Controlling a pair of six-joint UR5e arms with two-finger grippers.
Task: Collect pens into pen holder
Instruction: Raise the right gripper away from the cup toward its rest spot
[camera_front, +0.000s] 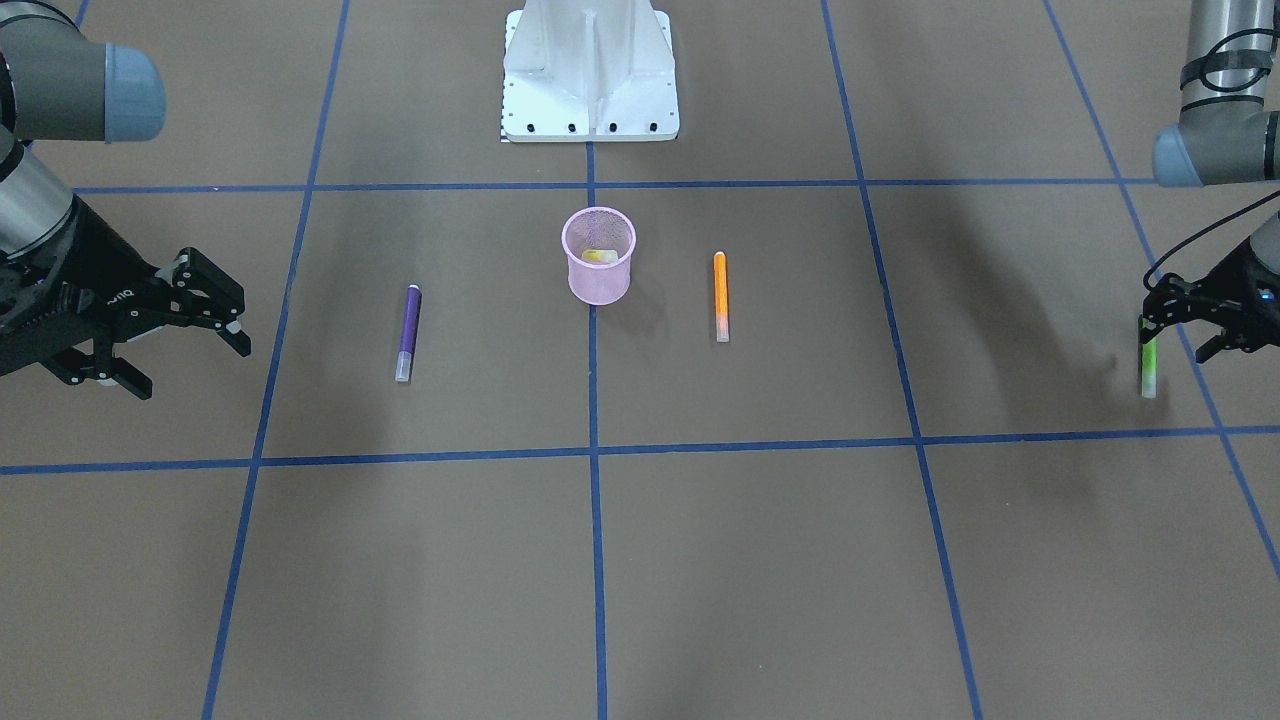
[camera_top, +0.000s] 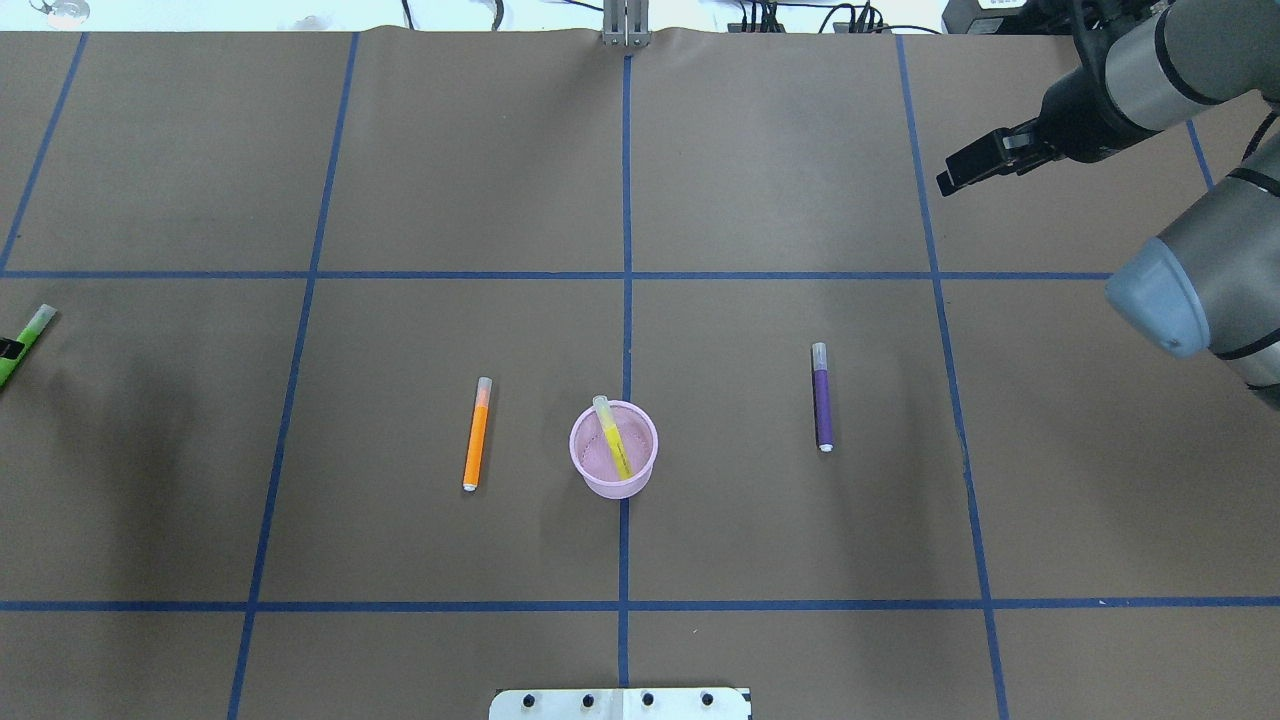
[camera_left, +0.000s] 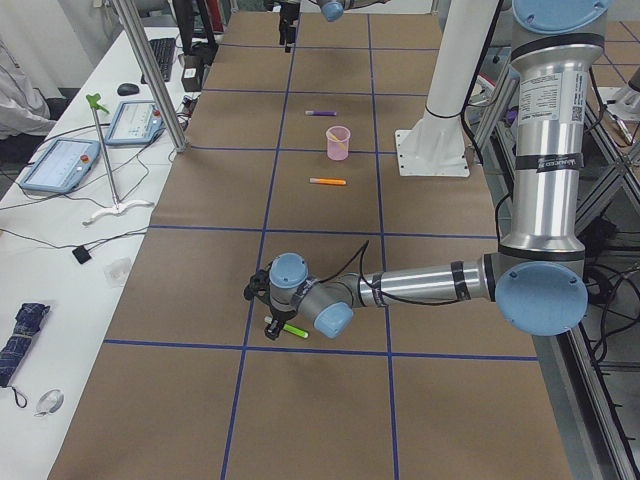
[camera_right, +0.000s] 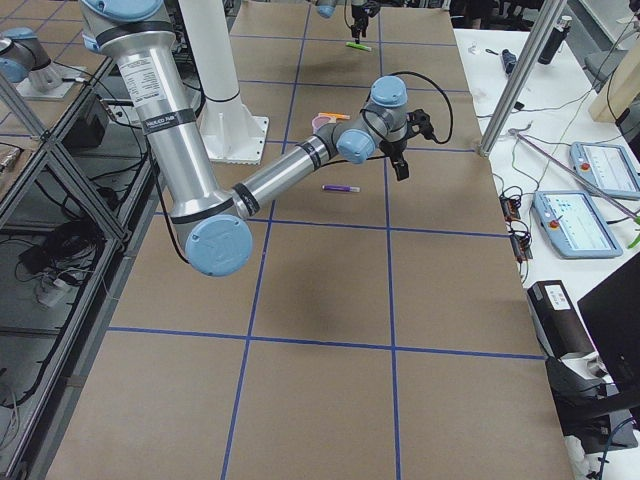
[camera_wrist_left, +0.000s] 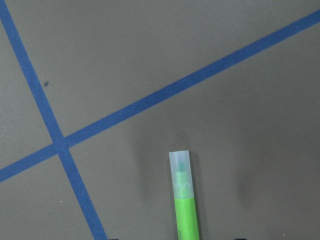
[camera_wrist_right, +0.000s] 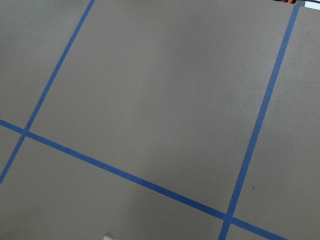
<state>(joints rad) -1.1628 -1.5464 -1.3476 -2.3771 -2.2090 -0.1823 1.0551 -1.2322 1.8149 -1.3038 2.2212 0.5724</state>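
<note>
The pink mesh pen holder (camera_front: 598, 285) stands at mid-table with the yellow pen (camera_top: 610, 435) leaning inside it. The orange pen (camera_top: 477, 435) lies flat to its left in the overhead view. The purple pen (camera_top: 822, 400) lies flat to its right. My left gripper (camera_front: 1160, 325) is at the table's far left edge, still mostly open just above the green pen (camera_front: 1149, 372), whose whitish cap end sticks out ahead in the left wrist view (camera_wrist_left: 184, 200). My right gripper (camera_front: 190, 362) is open and empty, hovering well out beyond the purple pen.
The white robot base (camera_front: 590, 80) stands behind the holder. Brown paper with blue tape lines covers the table (camera_top: 800, 550). In the exterior left view, tablets and cables lie on a side bench (camera_left: 70, 160).
</note>
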